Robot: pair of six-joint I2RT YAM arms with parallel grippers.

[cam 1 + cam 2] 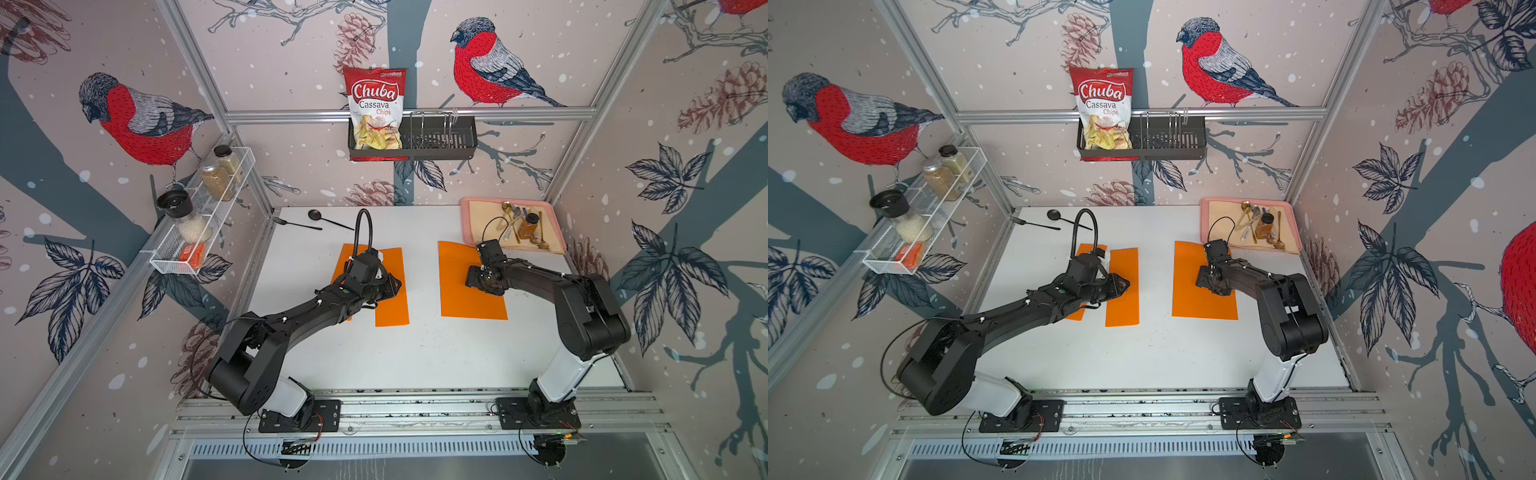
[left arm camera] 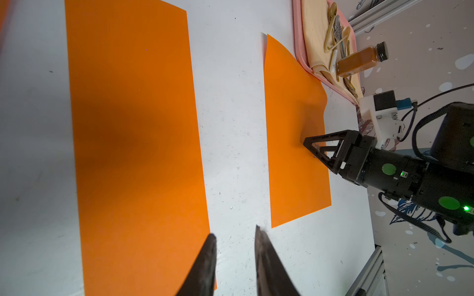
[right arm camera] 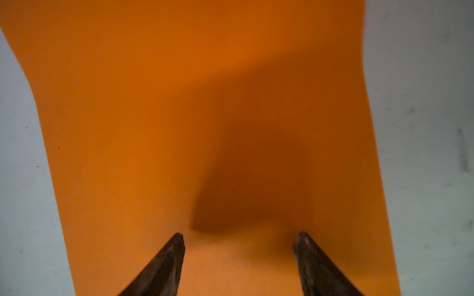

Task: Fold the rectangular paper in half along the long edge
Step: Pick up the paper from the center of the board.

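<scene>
Broadly, the white counter [image 1: 415, 357] is bare along its front edge, so the widest free room lies there. On its right half the wide orange sheet [image 1: 461, 295] lies unfolded, with its long edges running front to back. Its outer long edge ripples upward where the far corner reaches the pink tray [image 1: 465, 220]; I cannot tell whether it touches the tray or lies just beside it. A bare lane of counter separates that sheet from the narrow orange strip [image 1: 392, 305] to its left, which lies flat with straight edges. Further left another orange piece [image 1: 348, 254] shows, mostly hidden under the left arm [image 1: 299, 311]. The right pincer [image 3: 239, 234] sits low over the wide sheet's middle, jaws spread wide and nothing between them. The left pincer [image 2: 234, 234] hangs at the strip's inner long edge, released, jaws parted by a slim gap, with one tip over the strip and one over the bare lane. A black spoon [image 1: 332, 221] and fork [image 1: 297, 224] lie at the back left, apart from the sheets
</scene>
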